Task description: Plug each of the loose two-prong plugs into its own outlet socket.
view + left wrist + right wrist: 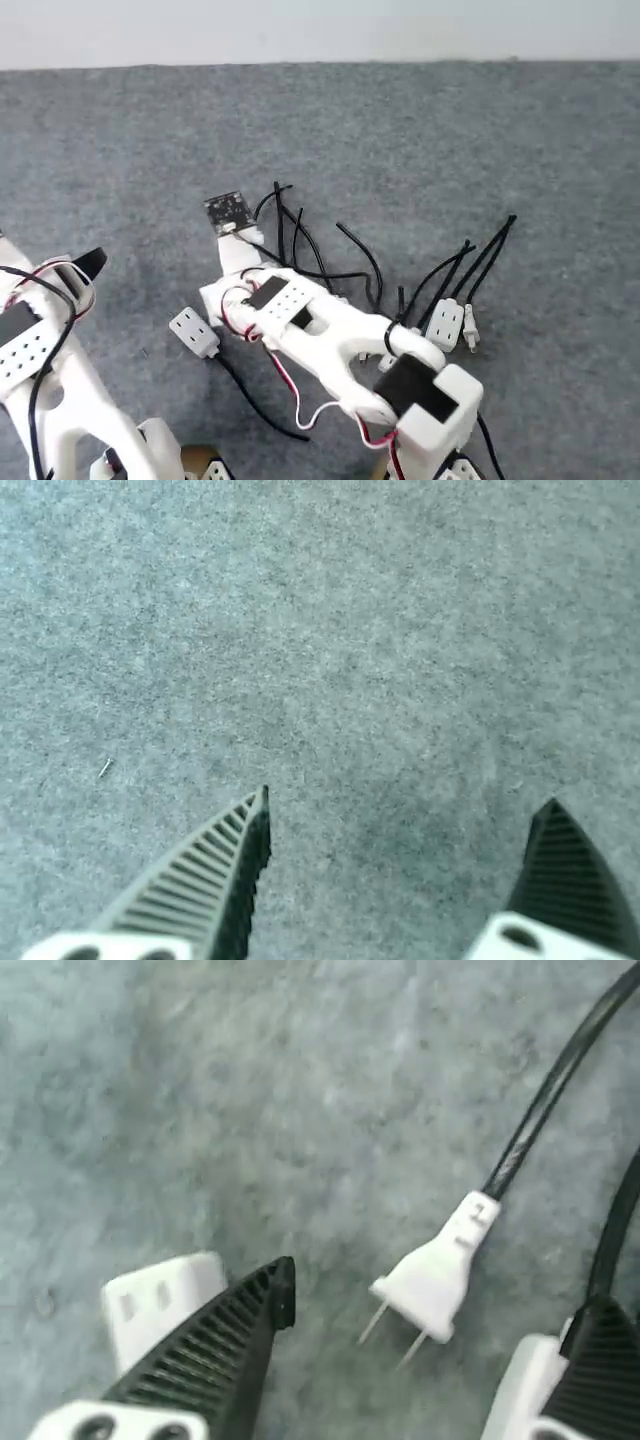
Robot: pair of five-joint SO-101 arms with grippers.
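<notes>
My right gripper (440,1285) is open just above the grey carpet, its jaws either side of a loose white two-prong plug (435,1275) on a black cable. A white outlet socket (160,1295) lies partly behind one finger, and the corner of another white block (525,1390) shows by the other. In the high view this arm (300,315) stretches over a tangle of black cables (300,250). One white outlet socket (195,332) lies to the arm's left. Another outlet (445,323) and a white plug (470,328) lie to its right. My left gripper (407,800) is open over bare carpet.
The grey carpet (450,150) runs to a pale wall at the back. The left arm (50,350) stands at the lower left of the high view, apart from the cables. Black cable ends (490,245) fan out toward the right.
</notes>
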